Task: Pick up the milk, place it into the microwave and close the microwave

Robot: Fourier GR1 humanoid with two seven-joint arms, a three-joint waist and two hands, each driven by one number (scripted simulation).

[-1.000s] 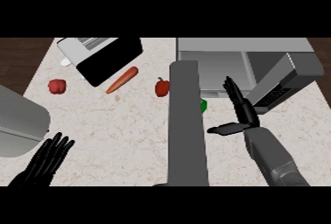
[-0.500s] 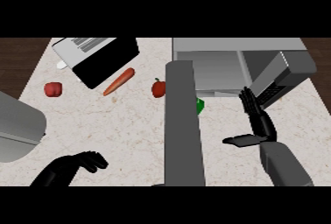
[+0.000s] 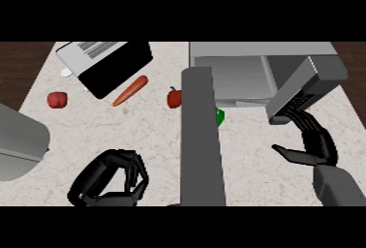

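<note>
Milk not visible, so I cannot tell where it sits. My right hand point(image 3: 314, 145), fingers straight, touches the microwave point(image 3: 236, 77) door point(image 3: 304, 92) at 3 o'clock; left hand point(image 3: 111, 181) is curled, holding nothing. Closing step; next, swing it shut.

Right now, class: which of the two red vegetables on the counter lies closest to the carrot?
The red pepper just right of the carrot, beside the grey upright panel. The other red vegetable sits farther off, near the counter's left edge.

Carrot point(image 3: 130, 90), two red peppers point(image 3: 58, 100) point(image 3: 175, 97), green item point(image 3: 220, 117) partly hidden
</note>
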